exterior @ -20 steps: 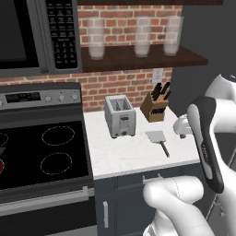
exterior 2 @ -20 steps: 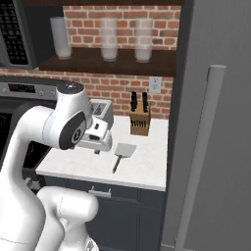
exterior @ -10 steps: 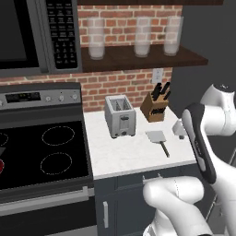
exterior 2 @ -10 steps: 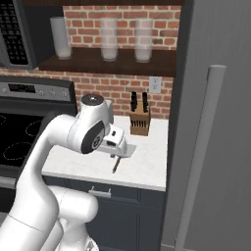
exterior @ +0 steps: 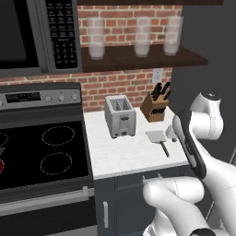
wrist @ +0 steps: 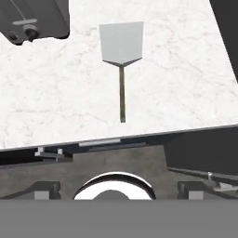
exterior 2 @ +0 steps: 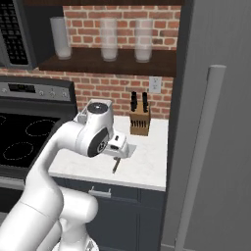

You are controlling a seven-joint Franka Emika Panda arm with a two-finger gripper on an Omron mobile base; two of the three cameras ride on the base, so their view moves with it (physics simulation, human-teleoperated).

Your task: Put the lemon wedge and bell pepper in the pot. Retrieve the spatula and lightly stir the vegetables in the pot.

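**Spatula retrieval: approach stage, nothing in grasp**

Left base view. Item: spatula (exterior: 158,138), lying flat on the white counter (exterior: 120,154), right of the toaster (exterior: 119,116) and in front of the knife block (exterior: 155,104); light grey blade toward the wall, thin handle running toward the near edge. The arm's wrist hangs just right of it. Stove (exterior: 41,156) to the left; a red spot at its far left edge is too cropped to identify.

Right base view. Item: gripper (exterior 2: 119,147), partly masked by the arm's elbow, poised in front of the spatula, hiding its blade. Jaw spacing is hard to read here.

Hand view. Item: spatula again, well ahead of the hand, blade at the far end, handle pointing back toward the camera, toaster corner at upper left. The fingers stand fully apart and carry nothing.

Judgement: the step in hand is fetching the spatula. Next move calls for advancing over the counter edge, descending until the fingers straddle the thin handle, then closing.
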